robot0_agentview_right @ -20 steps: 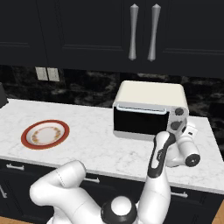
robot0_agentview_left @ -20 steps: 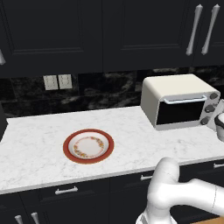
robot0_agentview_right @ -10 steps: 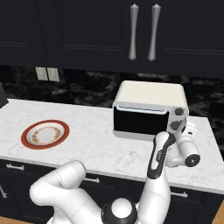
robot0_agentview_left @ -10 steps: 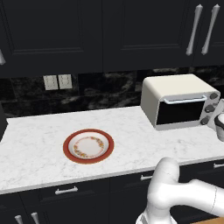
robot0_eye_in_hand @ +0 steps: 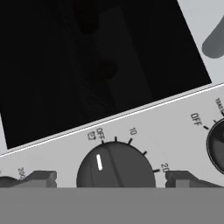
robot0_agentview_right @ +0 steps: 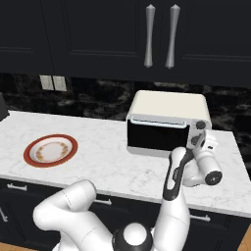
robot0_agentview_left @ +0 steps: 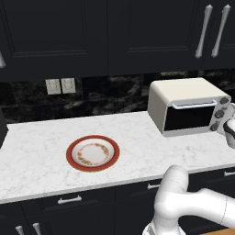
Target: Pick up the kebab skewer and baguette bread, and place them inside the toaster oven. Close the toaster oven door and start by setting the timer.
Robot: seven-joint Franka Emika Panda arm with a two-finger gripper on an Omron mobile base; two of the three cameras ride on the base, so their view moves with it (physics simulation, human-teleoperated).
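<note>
Oven [robot0_agentview_left: 183, 108] shown at the counter's [robot0_agentview_left: 41, 151] right end, door [robot0_agentview_right: 157, 135] shut. Gripper [robot0_eye_in_hand: 111, 177] spread wide, empty, straddling a knob [robot0_eye_in_hand: 114, 168] pointing near OFF. Skewer and bread hidden; plate [robot0_agentview_left: 92, 153] bare.

Two cameras behind the arm, one left and one right, look forward and down across the same white marble worktop [robot0_agentview_left: 41, 151], both taking in the toaster oven [robot0_agentview_left: 186, 108] and a red-rimmed plate [robot0_agentview_right: 51, 150]. A third camera on the hand looks very closely at the oven's knob panel [robot0_eye_in_hand: 144, 148].
</note>
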